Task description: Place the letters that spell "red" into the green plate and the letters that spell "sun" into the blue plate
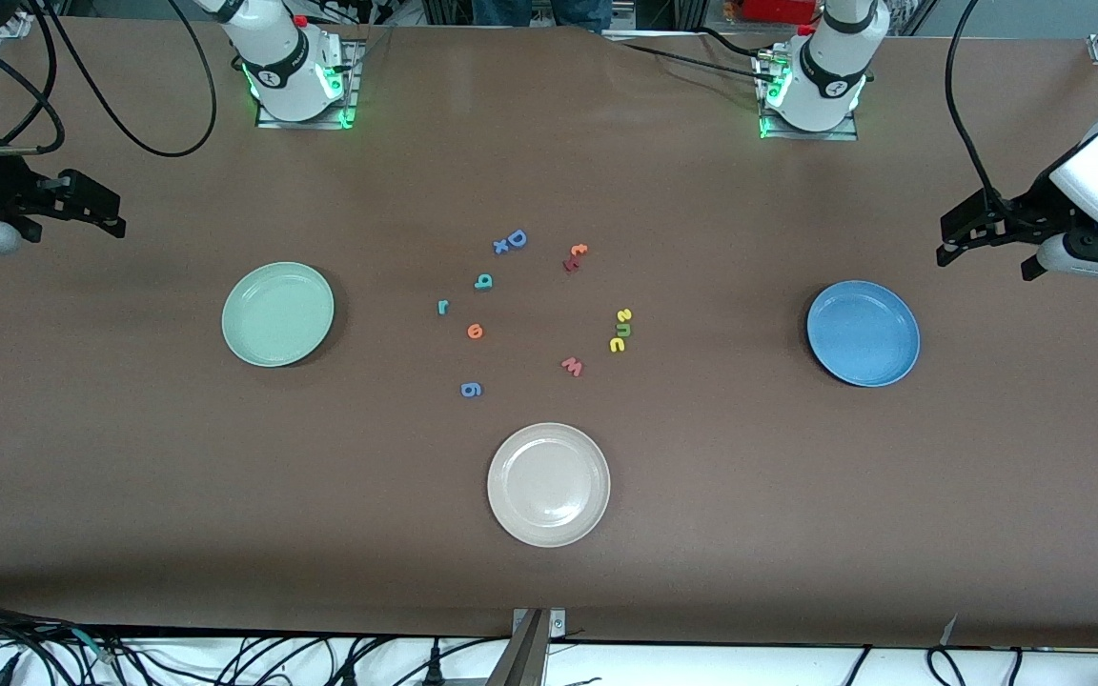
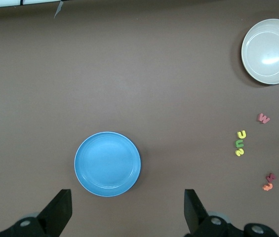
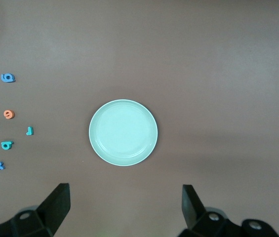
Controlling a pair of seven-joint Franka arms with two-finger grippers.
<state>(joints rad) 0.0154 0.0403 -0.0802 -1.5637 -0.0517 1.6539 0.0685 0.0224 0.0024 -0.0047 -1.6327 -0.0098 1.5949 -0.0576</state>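
Both my end effectors, left [image 1: 951,250] and right [image 1: 111,217], hang released over bare table ends. Foam letters r [image 1: 442,307], e [image 1: 475,332], d [image 1: 483,281], and the s-n-u cluster [image 1: 620,330] lie mid-table between green plate [image 1: 277,314] and blue plate [image 1: 863,332]. Judgement: light, thin, squashy; pinch across flat edges.

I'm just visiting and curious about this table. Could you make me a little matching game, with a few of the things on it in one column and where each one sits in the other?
Things:
1. green plate
2. blue plate
3. cream-white plate
4. pinkish-red w

Places:
A. toward the left arm's end of the table
B. nearest to the front camera of the plates
C. among the loose letters between the plates
D. toward the right arm's end of the table

Pairs: 1-D, 2-A, 3-B, 4-C
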